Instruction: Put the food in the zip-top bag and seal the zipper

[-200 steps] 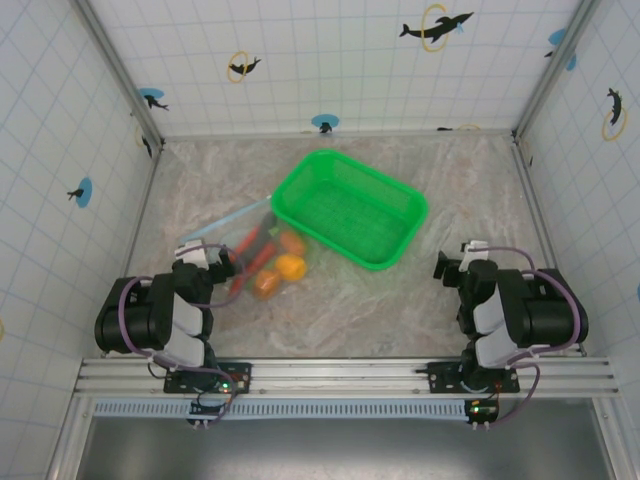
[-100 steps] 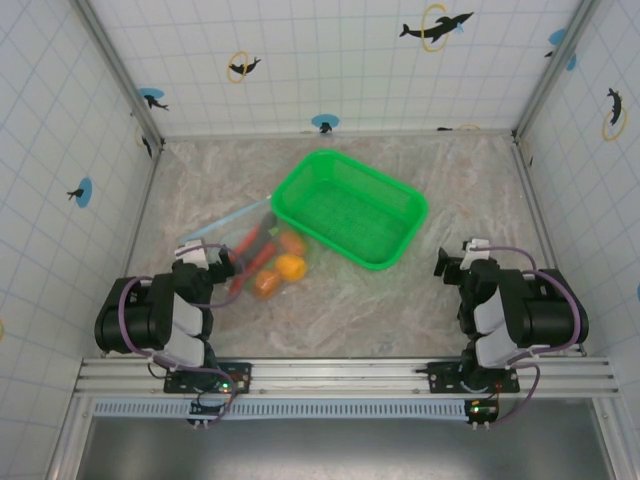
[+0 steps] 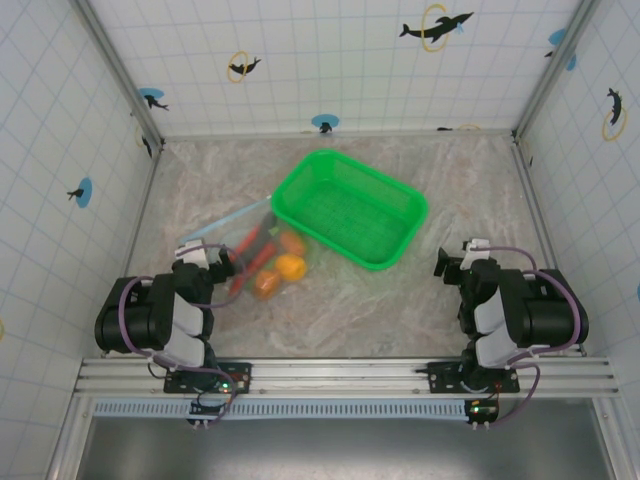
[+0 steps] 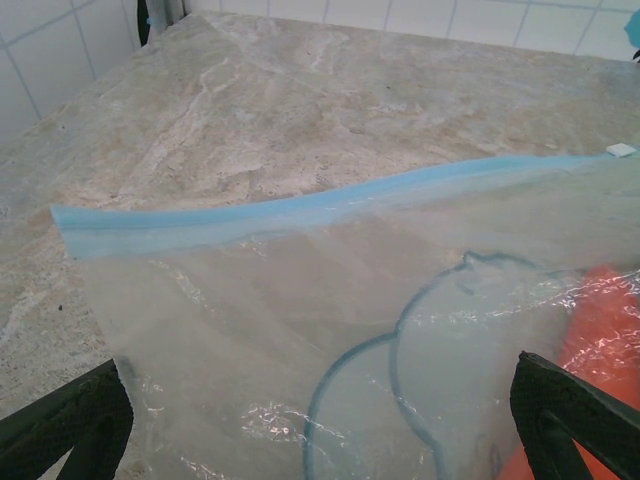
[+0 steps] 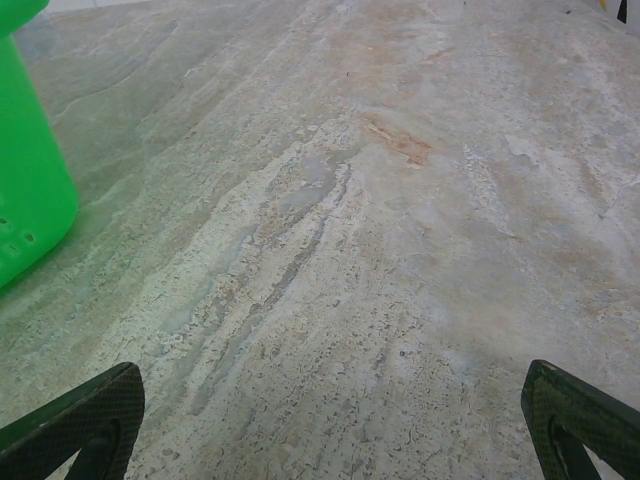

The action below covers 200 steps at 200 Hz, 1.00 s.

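Note:
The zip-top bag [image 3: 250,248] lies flat on the table left of centre, with the food inside it. A yellow-orange round fruit [image 3: 291,266], a brownish-orange oval [image 3: 266,283], a carrot [image 3: 262,257] and a dark piece show through the plastic. The zipper [image 3: 226,218] runs along the bag's far-left edge. My left gripper [image 3: 206,260] stands open at the bag's near-left corner. In the left wrist view the zipper [image 4: 300,208] crosses above the clear bag [image 4: 300,330], with orange food [image 4: 603,330] at the right; the open left gripper [image 4: 320,440] holds nothing. My right gripper [image 3: 458,262] rests open over bare table, as the right gripper [image 5: 325,430] shows.
An empty green mesh basket [image 3: 352,208] sits at the table's centre, its near-left corner touching the bag; its wall [image 5: 28,190] shows at the left of the right wrist view. Tiled walls close in the table on three sides.

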Each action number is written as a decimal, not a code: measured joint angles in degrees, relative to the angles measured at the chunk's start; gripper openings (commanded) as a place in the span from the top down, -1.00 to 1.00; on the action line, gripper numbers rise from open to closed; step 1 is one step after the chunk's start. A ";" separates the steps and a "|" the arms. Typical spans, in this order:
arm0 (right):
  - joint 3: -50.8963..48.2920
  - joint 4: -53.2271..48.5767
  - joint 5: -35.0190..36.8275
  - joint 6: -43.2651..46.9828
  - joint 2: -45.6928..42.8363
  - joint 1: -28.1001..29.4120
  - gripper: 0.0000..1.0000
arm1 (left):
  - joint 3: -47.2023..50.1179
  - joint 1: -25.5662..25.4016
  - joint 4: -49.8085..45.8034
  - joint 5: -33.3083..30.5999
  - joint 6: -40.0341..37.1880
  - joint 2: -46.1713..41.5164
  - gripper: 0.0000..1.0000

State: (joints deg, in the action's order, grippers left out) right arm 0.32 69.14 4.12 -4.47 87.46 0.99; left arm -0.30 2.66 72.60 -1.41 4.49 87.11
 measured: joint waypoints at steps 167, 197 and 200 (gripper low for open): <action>0.00 0.00 0.39 0.07 -0.02 0.50 -1.00 | 0.00 -0.04 -0.02 0.28 -0.15 0.00 -0.95; 0.00 0.02 0.37 0.09 0.00 0.44 -1.00 | 0.00 -0.04 -0.02 0.28 -0.15 0.00 -0.95; 0.00 0.02 0.35 0.07 0.00 0.44 -1.00 | 0.00 -0.04 -0.02 0.28 -0.15 0.00 -0.95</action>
State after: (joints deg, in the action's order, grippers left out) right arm 0.32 69.17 4.47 -4.40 87.46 1.43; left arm -0.30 2.61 72.58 -1.13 4.34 87.11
